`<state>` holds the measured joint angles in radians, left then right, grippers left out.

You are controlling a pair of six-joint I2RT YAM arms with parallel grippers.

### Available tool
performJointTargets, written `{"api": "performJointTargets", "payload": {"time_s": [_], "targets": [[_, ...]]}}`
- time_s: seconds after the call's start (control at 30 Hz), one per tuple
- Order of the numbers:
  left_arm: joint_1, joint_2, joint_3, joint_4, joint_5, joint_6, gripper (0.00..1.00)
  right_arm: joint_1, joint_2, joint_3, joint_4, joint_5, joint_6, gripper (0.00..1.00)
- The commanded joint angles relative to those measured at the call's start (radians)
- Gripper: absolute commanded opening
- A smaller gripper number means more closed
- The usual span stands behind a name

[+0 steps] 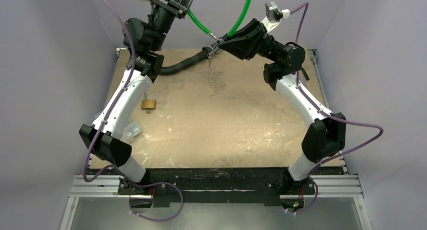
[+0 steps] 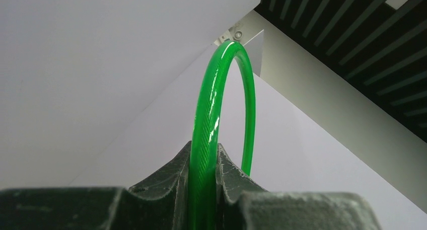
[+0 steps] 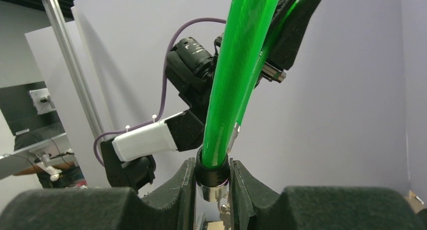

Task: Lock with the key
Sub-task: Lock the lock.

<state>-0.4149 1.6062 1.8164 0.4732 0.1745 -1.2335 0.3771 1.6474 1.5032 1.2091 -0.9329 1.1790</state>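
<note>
Over the far edge of the desk (image 1: 226, 119), both arms hold up the green cable loop (image 2: 204, 139). The left jaws pinch its tube, and the right jaws clamp its metal end collar (image 3: 212, 182). A brass padlock lies free on the desk beside the left forearm. The key (image 1: 209, 64) seems to dangle under the collar. It should be steadied, then the cable's other end joined into the collar.

Right tool (image 3: 212, 170) pinches black-and-silver ferrule (image 3: 212, 180) at end of green cable (image 3: 236, 74); left arm (image 3: 189, 71) behind.

Robot lab, aluminium frame (image 1: 347, 188), pale walls (image 1: 45, 64) (enclosed)
</note>
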Motion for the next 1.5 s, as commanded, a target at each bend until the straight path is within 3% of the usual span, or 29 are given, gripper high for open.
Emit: {"api": "performJointTargets", "payload": {"time_s": [0.0, 0.4, 0.7, 1.0, 1.23, 1.47], "targets": [[-0.05, -0.022, -0.025, 0.025, 0.051, 0.022, 0.0, 0.014, -0.05, 0.009, -0.109, 0.121, -0.011, 0.0], [-0.067, -0.034, -0.058, 0.035, 0.054, 0.013, 0.0, 0.014, -0.042, 0.017, -0.258, 0.197, -0.034, 0.0], [-0.07, -0.034, -0.091, -0.021, 0.036, -0.026, 0.0, 0.015, -0.03, 0.031, -0.084, 0.131, -0.047, 0.0], [-0.085, -0.02, -0.188, -0.054, 0.038, -0.01, 0.0, 0.029, -0.039, 0.052, -0.012, 0.099, -0.05, 0.0], [-0.128, -0.036, -0.252, -0.003, 0.047, 0.045, 0.0, 0.034, -0.043, 0.028, -0.086, 0.134, -0.051, 0.0], [-0.21, -0.062, -0.334, 0.012, 0.008, 0.145, 0.0, 0.035, -0.019, 0.062, -0.273, 0.224, -0.055, 0.0]]}}
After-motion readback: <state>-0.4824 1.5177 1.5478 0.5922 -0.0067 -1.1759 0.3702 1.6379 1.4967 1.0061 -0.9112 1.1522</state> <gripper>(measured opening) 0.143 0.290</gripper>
